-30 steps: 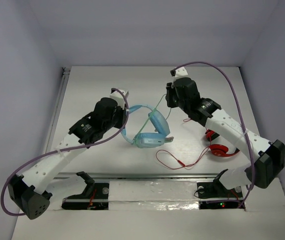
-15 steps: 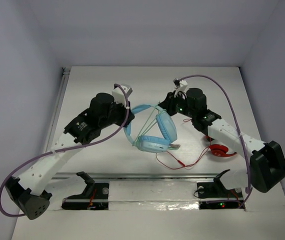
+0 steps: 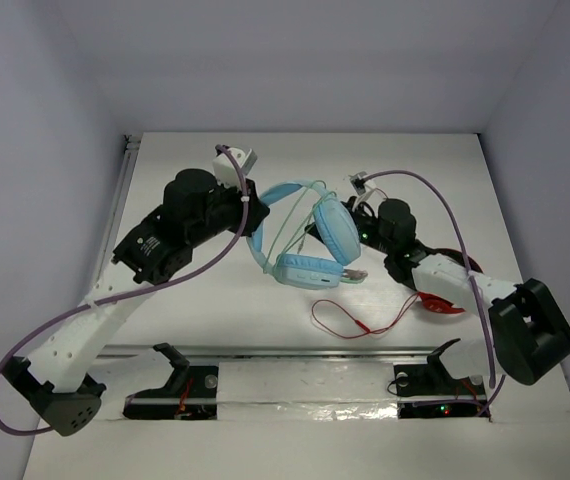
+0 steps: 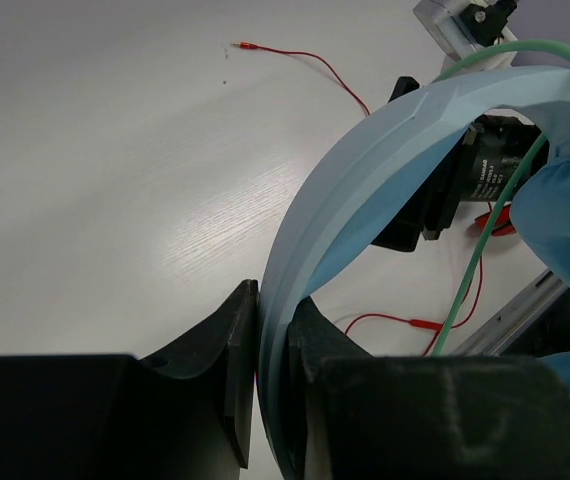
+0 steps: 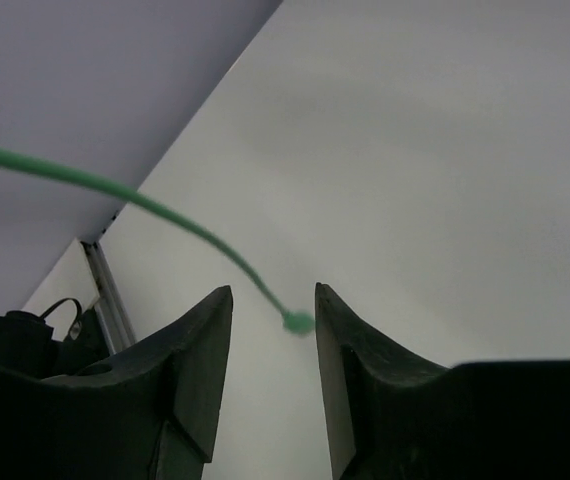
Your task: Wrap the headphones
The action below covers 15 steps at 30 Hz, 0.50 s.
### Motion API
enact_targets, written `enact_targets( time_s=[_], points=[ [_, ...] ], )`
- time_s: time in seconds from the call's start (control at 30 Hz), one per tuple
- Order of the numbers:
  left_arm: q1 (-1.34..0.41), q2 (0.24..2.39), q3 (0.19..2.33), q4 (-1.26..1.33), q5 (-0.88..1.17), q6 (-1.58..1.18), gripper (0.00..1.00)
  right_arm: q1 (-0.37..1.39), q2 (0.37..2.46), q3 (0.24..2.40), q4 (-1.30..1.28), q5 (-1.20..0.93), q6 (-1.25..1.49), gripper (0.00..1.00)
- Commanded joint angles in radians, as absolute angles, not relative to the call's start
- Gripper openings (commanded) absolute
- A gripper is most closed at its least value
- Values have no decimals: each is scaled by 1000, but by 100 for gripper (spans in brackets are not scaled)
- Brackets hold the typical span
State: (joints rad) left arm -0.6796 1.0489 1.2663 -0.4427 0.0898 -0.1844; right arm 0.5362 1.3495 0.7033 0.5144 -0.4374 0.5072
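1. From the top, the headphones [image 3: 315, 268] are at mid-tabletop [image 3: 265, 330] between both arms; the tool tips are hard to make out there.
2. The left wrist view shows the left tool [image 4: 273, 297] clamped on the pale blue headband [image 4: 365, 170].
3. The right wrist view shows the right tool [image 5: 272, 290] narrowly parted, with the mint cable [image 5: 165, 210] ending in its gap, seemingly ungripped.

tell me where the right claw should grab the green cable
Near its free end: the green cable hangs loose, its tip showing between the fingers of the open right claw. Close on the thin strand just behind that tip, straight ahead from where the claw sits; the left claw pinches the headband.
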Motion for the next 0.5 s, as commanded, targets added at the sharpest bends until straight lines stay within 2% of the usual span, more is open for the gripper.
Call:
enact_targets(
  time_s=[0.0,0.2,0.3,0.33,0.4,0.43,0.47],
  points=[
    [-684,1060,1359,-399,89,-206,0,531,1361,689,664,-472,520,46],
    [-684,1104,1434,-442,107,-192,0,531,1368,650,736,-485,514,49],
    [-684,1115,1456,-449,124,-196,0,531,1396,658,759,-480,509,47],
    [-684,1117,1466,-456,124,-199,0,531,1414,661,771,-488,512,45],
    [-684,1115,1488,-472,92,-198,0,531,1434,663,805,-512,537,32],
    [-684,1115,1497,-477,92,-198,0,531,1434,657,824,-512,548,32],
    [-684,1117,1506,-480,80,-192,0,531,1439,649,837,-515,557,23]
  ],
)
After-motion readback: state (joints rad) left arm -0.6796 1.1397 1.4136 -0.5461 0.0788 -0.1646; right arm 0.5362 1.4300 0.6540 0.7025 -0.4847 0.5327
